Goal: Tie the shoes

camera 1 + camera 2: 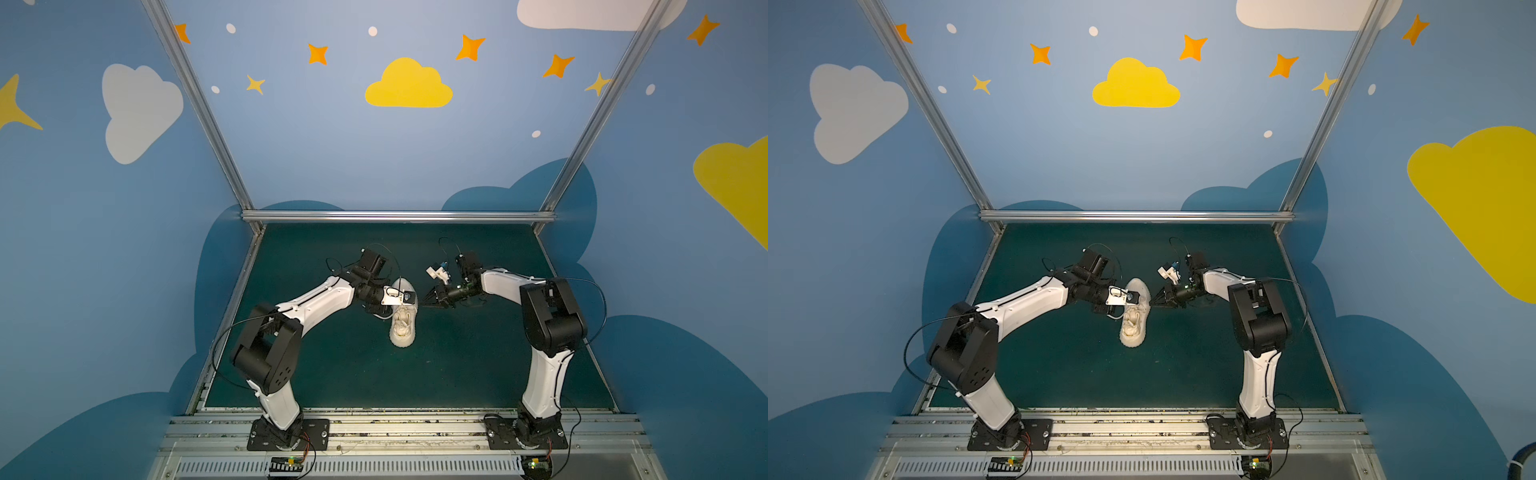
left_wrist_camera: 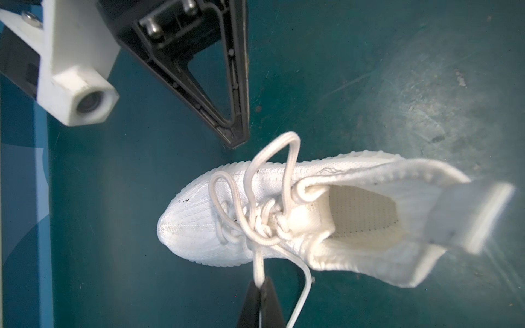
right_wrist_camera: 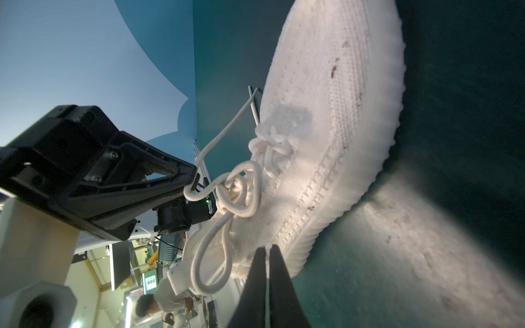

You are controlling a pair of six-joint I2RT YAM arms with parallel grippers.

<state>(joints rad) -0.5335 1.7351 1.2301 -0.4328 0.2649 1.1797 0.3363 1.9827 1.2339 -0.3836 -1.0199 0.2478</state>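
A cream-white knit shoe (image 1: pixel 402 328) (image 1: pixel 1133 328) lies on the green mat, between the two arms in both top views. Its laces (image 2: pixel 264 224) are crossed into a loose knot over the tongue. One loop (image 2: pixel 287 147) stands up beside the shoe's side, and another loop (image 3: pixel 204 269) hangs loose. My left gripper (image 2: pixel 260 282) is shut on one lace strand just off the sole's edge; a second loose strand (image 2: pixel 301 295) runs beside it. My right gripper (image 3: pixel 267 251) (image 1: pixel 424 305) sits at the shoe's other side, shut with nothing between its fingers, close to the standing loop.
The green mat (image 1: pixel 478 353) is bounded by an aluminium rail (image 1: pixel 395 216) at the back and blue painted walls on both sides. The arm bases (image 1: pixel 286 432) stand on the front rail.
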